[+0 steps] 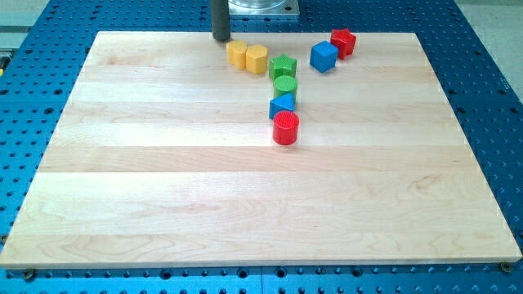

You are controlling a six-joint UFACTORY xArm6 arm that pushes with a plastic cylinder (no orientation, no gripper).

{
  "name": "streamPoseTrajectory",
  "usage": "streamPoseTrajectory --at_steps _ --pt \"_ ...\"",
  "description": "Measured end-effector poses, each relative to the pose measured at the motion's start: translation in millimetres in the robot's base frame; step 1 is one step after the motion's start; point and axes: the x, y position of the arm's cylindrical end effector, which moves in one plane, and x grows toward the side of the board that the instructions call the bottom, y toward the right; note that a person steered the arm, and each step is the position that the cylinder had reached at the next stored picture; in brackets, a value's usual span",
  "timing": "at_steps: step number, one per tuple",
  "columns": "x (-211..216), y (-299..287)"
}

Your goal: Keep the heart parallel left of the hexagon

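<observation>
Eight small blocks sit near the view's top of the wooden board; the yellow heart touches the left side of the yellow hexagon, so it lies on the correct side. The heart is a small, smooth piece; it probably is light, stiff and slides easily; a push on a flat flank should steer it best. The arm has no fingers; the tip rests just above-left of the heart, apart from it.
</observation>
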Motion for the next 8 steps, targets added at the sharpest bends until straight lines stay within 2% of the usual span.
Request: streamPoseTrajectory --at_steps 5,8 --pt "1.6 9.5" --pt "36.3 29.9"
